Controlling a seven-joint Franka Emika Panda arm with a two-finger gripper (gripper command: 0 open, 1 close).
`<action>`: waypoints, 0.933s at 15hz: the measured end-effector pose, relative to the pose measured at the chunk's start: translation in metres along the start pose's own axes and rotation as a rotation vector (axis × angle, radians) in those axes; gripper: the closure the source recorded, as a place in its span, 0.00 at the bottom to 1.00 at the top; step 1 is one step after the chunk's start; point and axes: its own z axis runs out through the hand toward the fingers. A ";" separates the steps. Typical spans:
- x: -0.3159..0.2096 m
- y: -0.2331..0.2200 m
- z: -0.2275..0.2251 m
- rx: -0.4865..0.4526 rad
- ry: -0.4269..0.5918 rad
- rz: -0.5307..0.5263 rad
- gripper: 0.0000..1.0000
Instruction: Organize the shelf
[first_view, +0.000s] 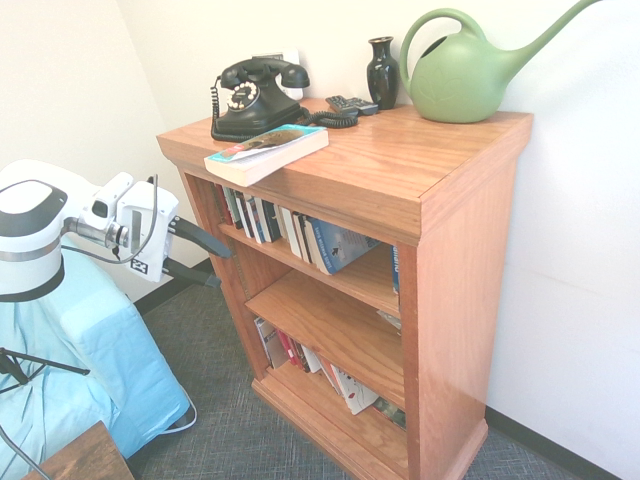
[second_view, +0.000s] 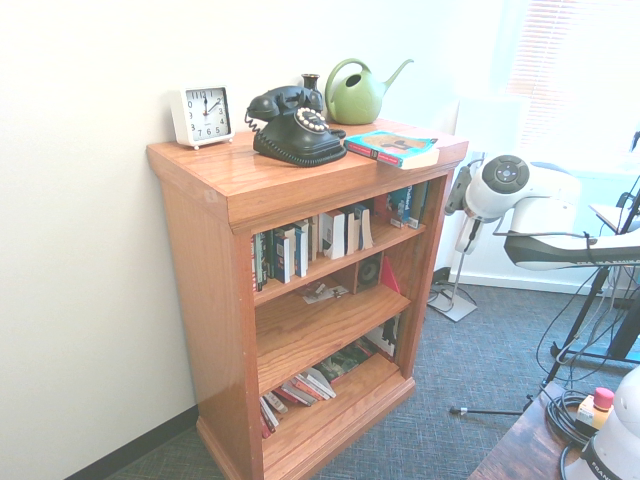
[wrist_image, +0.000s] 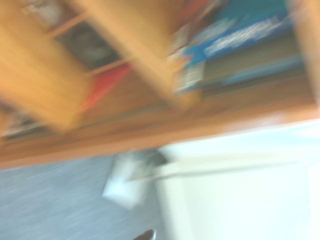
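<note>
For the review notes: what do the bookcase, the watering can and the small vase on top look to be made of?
Bookcase: reddish-brown wood, satin finish; grain runs along its top and side.
Watering can: probably green plastic, with a soft sheen and a smooth, seamless-looking body.
Vase: glossy black, with bright highlights; glazed ceramic or lacquered metal, can't tell which.

The shelf, reddish-brown wood with visible grain, stands upright on the grey carpet near a pale wall, its thick top overhanging solid sides, its open front showing three tiers.
</note>
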 end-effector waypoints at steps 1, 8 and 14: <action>0.008 0.000 -0.008 -0.021 0.060 -0.028 0.00; 0.030 -0.019 -0.035 -0.119 0.338 -0.151 0.00; 0.046 -0.042 -0.056 -0.076 0.439 -0.187 0.00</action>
